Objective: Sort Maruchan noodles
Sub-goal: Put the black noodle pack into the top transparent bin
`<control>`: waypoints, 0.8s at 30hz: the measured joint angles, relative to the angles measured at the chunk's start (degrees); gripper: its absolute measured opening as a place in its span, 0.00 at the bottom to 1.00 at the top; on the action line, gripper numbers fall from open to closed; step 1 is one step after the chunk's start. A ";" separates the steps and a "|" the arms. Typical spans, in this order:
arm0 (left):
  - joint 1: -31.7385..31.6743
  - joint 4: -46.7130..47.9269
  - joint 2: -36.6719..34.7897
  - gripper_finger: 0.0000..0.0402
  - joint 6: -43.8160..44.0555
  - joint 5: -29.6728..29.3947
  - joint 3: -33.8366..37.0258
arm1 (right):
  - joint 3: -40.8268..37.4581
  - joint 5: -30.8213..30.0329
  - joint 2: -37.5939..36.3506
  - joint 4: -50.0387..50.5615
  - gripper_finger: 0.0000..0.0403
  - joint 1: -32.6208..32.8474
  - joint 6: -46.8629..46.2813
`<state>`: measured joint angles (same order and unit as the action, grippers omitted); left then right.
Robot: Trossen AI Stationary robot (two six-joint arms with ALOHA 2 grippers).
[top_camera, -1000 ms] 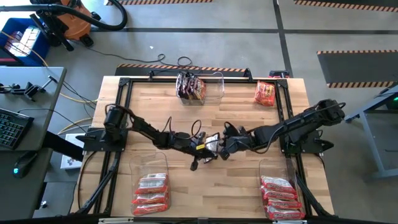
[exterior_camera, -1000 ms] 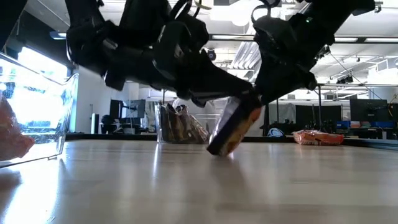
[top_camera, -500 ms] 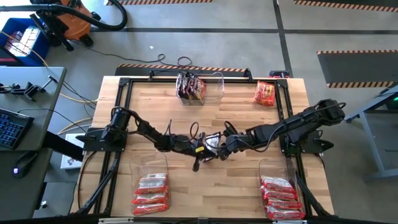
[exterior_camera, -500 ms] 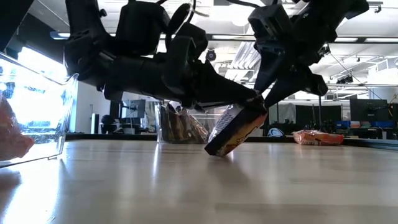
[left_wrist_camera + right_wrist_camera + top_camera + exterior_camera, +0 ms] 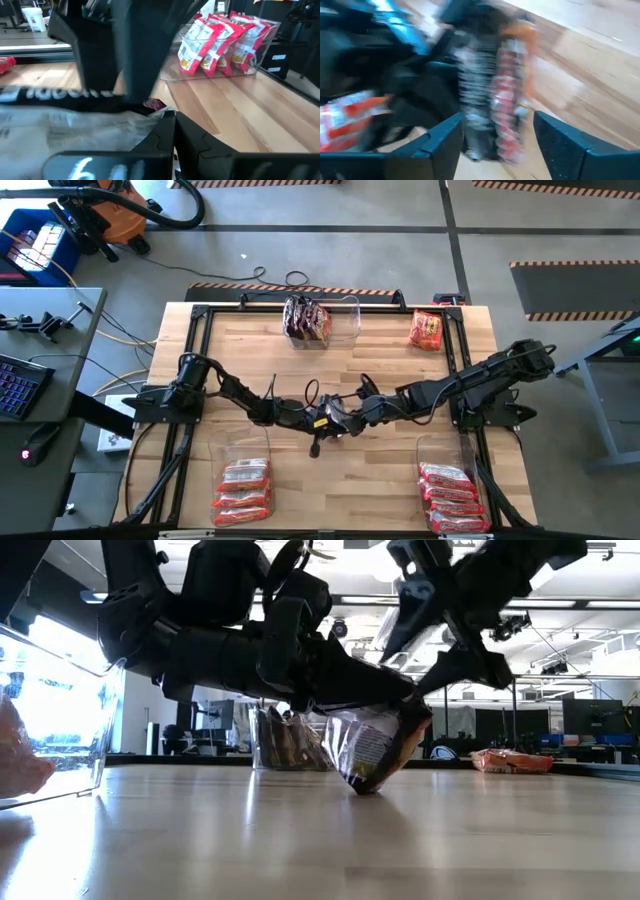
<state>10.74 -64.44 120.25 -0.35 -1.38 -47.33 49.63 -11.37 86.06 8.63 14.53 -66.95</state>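
At centre frame of the high view, the left gripper (image 5: 325,423) stays clenched on the dark ramen packet (image 5: 378,745), whose lower corner touches the table (image 5: 320,840). The right gripper (image 5: 352,416) has released and spread its fingers, so the handover to the right arm looks incomplete.

Motion blur smears the upright silver-and-orange crinkly noodle packet (image 5: 495,95) in the right wrist view, its print unreadable. The clear plastic bin (image 5: 60,730) is cut off by the low view's edge.
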 joint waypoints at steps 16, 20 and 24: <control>0.09 -0.20 0.00 0.00 -0.37 -0.01 -0.09 | 0.00 -2.10 3.82 -0.60 0.60 0.17 -4.98; 0.60 -0.18 0.00 0.00 -1.25 0.01 -0.09 | 0.00 -1.92 5.27 -5.31 0.60 -0.77 -3.55; 1.20 -0.18 0.00 0.00 -2.34 -0.05 -0.09 | 0.00 -2.13 5.25 -5.66 0.60 -1.49 -2.51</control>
<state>11.94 -64.62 120.25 -2.70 -1.43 -47.42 49.63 -13.50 91.31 2.97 13.05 -69.46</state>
